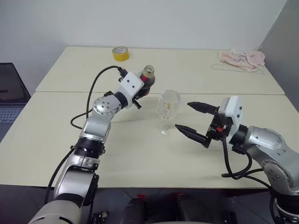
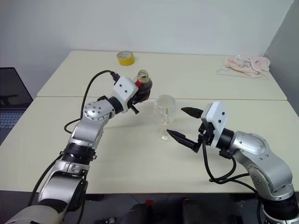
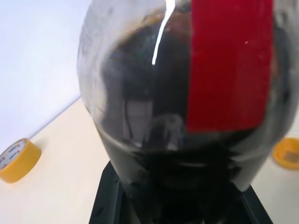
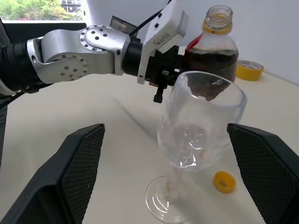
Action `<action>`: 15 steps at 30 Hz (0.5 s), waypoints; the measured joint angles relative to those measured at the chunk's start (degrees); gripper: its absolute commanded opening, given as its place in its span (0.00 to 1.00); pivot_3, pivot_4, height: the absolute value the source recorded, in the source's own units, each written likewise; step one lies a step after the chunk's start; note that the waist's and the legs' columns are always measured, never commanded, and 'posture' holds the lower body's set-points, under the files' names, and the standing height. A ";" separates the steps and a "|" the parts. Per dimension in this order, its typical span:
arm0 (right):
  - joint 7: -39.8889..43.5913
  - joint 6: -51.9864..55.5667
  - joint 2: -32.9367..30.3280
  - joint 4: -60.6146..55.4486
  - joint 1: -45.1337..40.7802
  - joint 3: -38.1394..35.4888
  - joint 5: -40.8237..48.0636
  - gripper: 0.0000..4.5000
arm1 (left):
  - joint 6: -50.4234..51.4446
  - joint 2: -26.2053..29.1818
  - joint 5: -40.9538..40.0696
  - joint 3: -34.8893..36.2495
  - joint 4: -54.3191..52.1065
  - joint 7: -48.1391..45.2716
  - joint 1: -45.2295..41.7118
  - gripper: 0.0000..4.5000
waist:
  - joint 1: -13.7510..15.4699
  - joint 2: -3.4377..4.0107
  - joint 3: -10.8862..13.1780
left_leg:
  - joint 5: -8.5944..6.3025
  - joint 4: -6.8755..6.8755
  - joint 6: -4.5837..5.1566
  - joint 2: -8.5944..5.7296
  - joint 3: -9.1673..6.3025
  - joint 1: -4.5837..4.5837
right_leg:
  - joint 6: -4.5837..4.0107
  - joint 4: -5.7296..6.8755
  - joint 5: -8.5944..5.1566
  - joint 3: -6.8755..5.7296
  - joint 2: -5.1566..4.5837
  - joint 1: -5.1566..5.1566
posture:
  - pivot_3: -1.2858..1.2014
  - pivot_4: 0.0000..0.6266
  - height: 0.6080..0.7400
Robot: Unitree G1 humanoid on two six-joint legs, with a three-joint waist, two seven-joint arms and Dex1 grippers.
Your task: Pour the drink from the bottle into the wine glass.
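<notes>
- Right hand [image 1: 196,122]: fingers spread wide, empty, just beside the glass [image 1: 168,108] on the worktop [image 1: 140,154].
- Left hand [image 1: 140,91] pinches the uncapped bottle [image 1: 147,77], upright, just behind the glass.
- Bring its mouth over the rim, tilt slowly; drink [image 4: 212,58] sits high.

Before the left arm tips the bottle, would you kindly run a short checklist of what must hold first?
1. Bottle held firm in the left hand: ok, shut on it.
2. Bottle open: ok, the mouth is bare; the yellow cap lies on the table.
3. Drink present in the bottle: ok.
4. Wine glass upright on its foot: ok.
5. Bottle mouth over the glass rim: not ok, it stands beside the glass, on the robot's left.
6. Right hand steadying the glass: not ok, open and apart from it.
</notes>
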 measured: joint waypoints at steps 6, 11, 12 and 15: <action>-0.78 0.64 0.65 0.00 -0.26 0.09 0.03 1.00 | -7.16 -0.59 2.46 -1.26 5.42 -0.74 -4.23 0.19 | -0.01 -0.04 0.02 | 0.00 0.01 0.00 -0.01 0.01 -0.01 | 0.01 0.01 0.00 0.00 0.00 -0.02 | 0.52 0.24 1.00; -1.13 0.65 1.05 -0.01 -0.52 0.12 0.00 1.00 | -11.80 -0.33 3.51 -1.28 8.71 -1.66 -5.48 0.18 | -0.02 -0.04 0.03 | 0.00 0.01 0.00 -0.01 0.00 -0.03 | 0.01 0.02 0.01 0.00 0.00 -0.04 | 0.52 0.24 1.00; -1.21 0.64 1.15 -0.01 -0.55 0.13 -0.03 1.00 | -12.91 0.03 3.84 -1.29 9.30 -2.06 -5.50 0.18 | -0.05 -0.05 0.03 | 0.00 0.01 0.00 -0.01 0.01 -0.03 | 0.01 0.02 0.01 0.01 0.00 -0.06 | 0.52 0.24 1.00; -1.49 0.64 1.38 -0.01 -0.60 0.13 -0.23 1.00 | -16.13 1.25 5.16 -1.46 11.07 -2.60 -5.86 0.18 | -0.05 -0.05 0.03 | 0.01 0.02 0.00 -0.01 -0.01 -0.10 | 0.01 0.04 0.01 -0.01 0.00 -0.11 | 0.52 0.24 1.00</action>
